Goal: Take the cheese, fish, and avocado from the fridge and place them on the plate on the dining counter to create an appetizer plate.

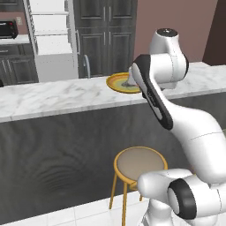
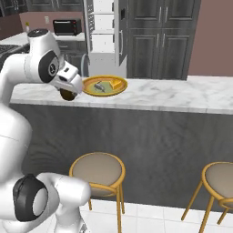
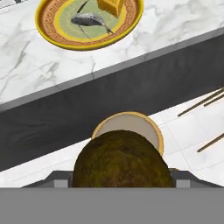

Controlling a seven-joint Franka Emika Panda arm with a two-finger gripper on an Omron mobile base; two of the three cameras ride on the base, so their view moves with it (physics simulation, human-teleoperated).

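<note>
My fingers (image 2: 68,92) clasp the avocado (image 3: 122,159), short of the plate (image 3: 48,37) and out past the bench (image 2: 182,98) edge. I should carry it over the plate's bare side, clear of fish (image 3: 89,19) and cheese (image 3: 111,6), then lower gently.

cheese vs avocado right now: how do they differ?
The cheese is a yellow-orange wedge; the avocado is a dark brown-green ball. The cheese lies on the plate beside the fish; the avocado is held in the claw, short of the dining counter. Both are small, about the same size.
</note>
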